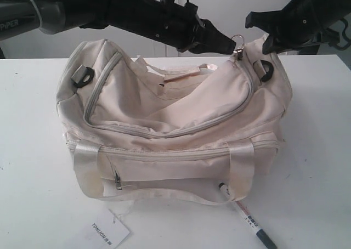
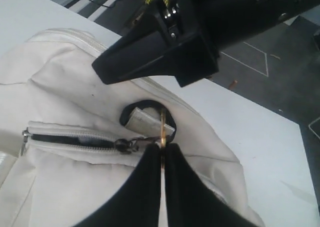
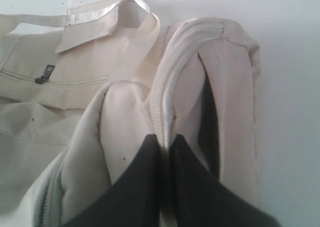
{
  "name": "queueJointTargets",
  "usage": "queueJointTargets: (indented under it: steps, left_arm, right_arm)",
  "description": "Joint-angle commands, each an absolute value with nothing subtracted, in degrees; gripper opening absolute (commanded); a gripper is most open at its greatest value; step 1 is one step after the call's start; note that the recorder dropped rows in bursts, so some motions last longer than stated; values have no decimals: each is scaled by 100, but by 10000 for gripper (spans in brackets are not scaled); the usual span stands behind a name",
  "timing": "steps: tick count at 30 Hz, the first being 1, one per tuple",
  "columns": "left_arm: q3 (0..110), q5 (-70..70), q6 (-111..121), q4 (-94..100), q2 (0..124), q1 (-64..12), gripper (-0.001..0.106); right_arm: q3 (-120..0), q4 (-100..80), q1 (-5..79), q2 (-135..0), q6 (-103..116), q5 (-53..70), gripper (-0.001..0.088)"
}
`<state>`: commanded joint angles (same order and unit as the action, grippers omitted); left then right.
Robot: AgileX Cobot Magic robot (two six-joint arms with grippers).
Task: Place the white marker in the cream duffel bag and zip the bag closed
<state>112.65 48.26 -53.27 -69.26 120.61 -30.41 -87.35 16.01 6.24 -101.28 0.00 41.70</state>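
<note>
Well apart from left claw [image 1: 230, 45]; white marker [image 1: 247, 217] on table [image 1: 38, 205].

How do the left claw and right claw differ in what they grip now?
The left claw is shut on the gold zipper pull; the right claw is shut on a fabric ridge of the cream duffel bag. The left reaches across the middle; the right works on its own side. Both are closed at the bag's same end.
</note>
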Motion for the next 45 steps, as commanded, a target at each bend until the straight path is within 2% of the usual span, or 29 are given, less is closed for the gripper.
queueJointTargets:
  steps: [7,22,45]
  left_arm:
    - [11265,5047,-5276,-6842,12061,-3221,0]
    - [11265,5556,-5393,-6455,12061,-3332,0]
    - [11265,5421,-5378,-4095,11597,-4157,0]
  right_arm:
    - [-8735,2159,624,-10128,0,4276,0]
    - [-8735,2159,624,-10138,326,4328,0]
    - [-8735,2159,624,-10138,626,4354,0]
